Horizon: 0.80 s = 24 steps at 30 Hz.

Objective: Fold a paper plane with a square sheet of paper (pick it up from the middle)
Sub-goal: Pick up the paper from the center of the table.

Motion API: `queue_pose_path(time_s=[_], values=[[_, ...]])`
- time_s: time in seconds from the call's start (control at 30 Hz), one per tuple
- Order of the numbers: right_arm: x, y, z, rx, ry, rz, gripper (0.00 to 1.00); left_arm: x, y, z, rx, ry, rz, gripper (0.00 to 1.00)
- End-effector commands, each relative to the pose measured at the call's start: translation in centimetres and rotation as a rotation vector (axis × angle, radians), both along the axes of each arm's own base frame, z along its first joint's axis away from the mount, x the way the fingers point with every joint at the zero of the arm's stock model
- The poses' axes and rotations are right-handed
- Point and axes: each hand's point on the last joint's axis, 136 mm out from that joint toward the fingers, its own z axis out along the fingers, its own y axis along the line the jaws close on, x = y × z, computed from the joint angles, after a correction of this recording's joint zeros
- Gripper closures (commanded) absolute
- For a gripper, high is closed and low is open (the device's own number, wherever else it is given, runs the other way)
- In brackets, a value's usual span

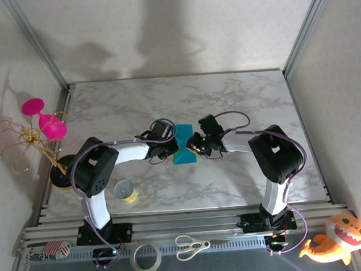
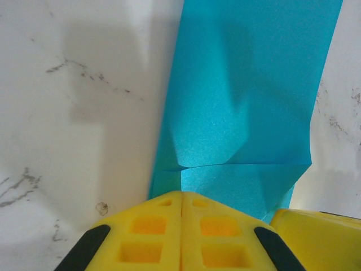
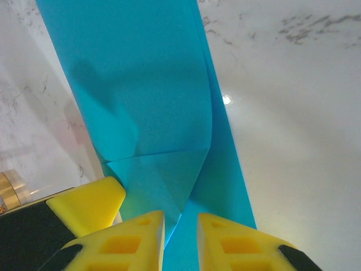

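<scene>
The teal-blue sheet of paper point(image 1: 184, 155) lies on the marble table between both grippers, folded into a long strip with a slanted flap across its near end point(image 2: 248, 101) point(image 3: 141, 84). My left gripper point(image 1: 171, 150) point(image 2: 181, 195) is shut, its yellow tips together at the paper's near left edge; whether paper is pinched between them I cannot tell. My right gripper point(image 1: 197, 145) point(image 3: 180, 217) is open by a narrow gap, a raised fold edge of the paper running between its fingers. One yellow finger point(image 3: 84, 206) of the left gripper sits on the paper beside it.
A small greyish cup with a yellow base stands near the left arm. Scissors point(image 1: 191, 246) and a white tape ring point(image 1: 146, 257) lie on the front rail. A gold stand with pink goblets point(image 1: 43, 120) is at the left, an orange plush toy point(image 1: 336, 239) at the front right.
</scene>
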Motion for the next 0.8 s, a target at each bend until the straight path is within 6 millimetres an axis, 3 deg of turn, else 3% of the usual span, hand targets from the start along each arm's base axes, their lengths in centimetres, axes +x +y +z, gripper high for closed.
queue_pose_path(time_s=[0.0, 0.57, 0.77], values=[[0.5, 0.9, 0.0, 0.031, -0.005, 0.022, 0.77, -1.3, 1.1, -1.3, 0.027, 0.057, 0.013, 0.93], [0.1, 1.9, 0.0, 0.090, -0.019, 0.046, 0.82, -1.2, 1.2, -1.4, 0.025, 0.059, 0.023, 0.93], [0.2, 2.3, -0.2, 0.111, -0.013, 0.047, 0.86, -0.9, 0.9, -0.5, 0.006, 0.040, 0.026, 0.93]])
